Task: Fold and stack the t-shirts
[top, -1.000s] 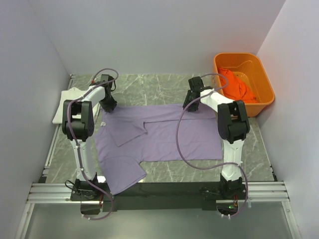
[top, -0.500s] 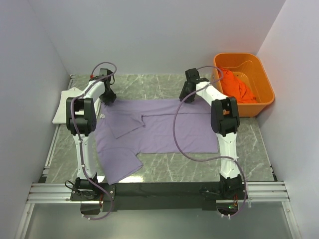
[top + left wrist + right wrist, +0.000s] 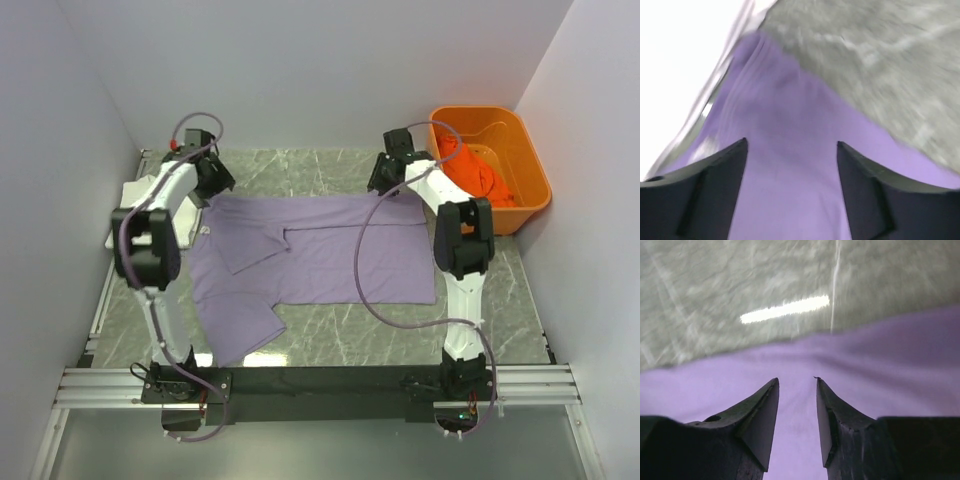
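Note:
The lavender-purple t-shirt (image 3: 320,255) lies spread flat across the middle of the table, with one sleeve folded in and another hanging toward the near left. My left gripper (image 3: 213,184) is at its far left corner. In the left wrist view the gripper (image 3: 792,141) is wide open over the purple cloth (image 3: 785,165). My right gripper (image 3: 386,181) is at the far right edge. Its jaws (image 3: 796,379) stand a little apart over the cloth (image 3: 880,355). The white t-shirt (image 3: 127,205) lies folded at the left. The orange t-shirt (image 3: 478,172) lies crumpled in the tub.
The rigid orange plastic tub (image 3: 510,128) stands at the far right corner. Grey marbled tabletop (image 3: 300,170) shows beyond the shirt. White walls close in the left, back and right sides. A metal rail (image 3: 320,378) runs along the near edge.
The purple shirt has slid toward the far side and lies flatter along its far edge. Both grippers moved back to that edge, and the left arm swung out to the left.

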{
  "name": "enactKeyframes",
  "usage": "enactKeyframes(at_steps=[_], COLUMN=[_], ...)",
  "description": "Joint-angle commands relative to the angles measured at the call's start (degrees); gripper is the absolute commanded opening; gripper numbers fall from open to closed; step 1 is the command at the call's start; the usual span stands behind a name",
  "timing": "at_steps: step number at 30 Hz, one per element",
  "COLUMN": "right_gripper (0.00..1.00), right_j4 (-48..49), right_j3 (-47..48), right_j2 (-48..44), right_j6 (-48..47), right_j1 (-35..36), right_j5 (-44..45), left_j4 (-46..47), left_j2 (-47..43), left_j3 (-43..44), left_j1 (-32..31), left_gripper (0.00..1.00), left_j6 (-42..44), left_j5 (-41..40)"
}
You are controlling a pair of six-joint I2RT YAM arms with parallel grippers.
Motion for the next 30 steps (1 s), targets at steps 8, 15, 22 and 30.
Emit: enactKeyframes(at_steps=[8,15,22,30], right_gripper=[0.48,0.51,0.5,0.5], right_j4=[4.5,4.1,4.8,3.3], right_j3=[-25.1,-43.8,-59.3,-68.8], right_j2=[-31.2,-46.5,-59.3,-65.4], right_j6=[0.5,0.3,0.0,-0.4], right_j1=[0.0,1.8,2.6,1.6], right_j5=[1.4,1.8,1.8,6.9], left_j4=[-4.8,-5.3,-1.8,-0.4], left_j2=[-38.0,-51.9,-52.2,-47.0], left_j3=[-29.1,-49.9,-58.4,-61.8], left_j1=[-0.1,0.0,0.4,0.5], left_gripper=[0.94,0.88,0.67,0.63], left_j6=[-3.9,-8.5,-13.3,-13.1], left_j5=[-4.9,-5.2,-7.6,-11.5])
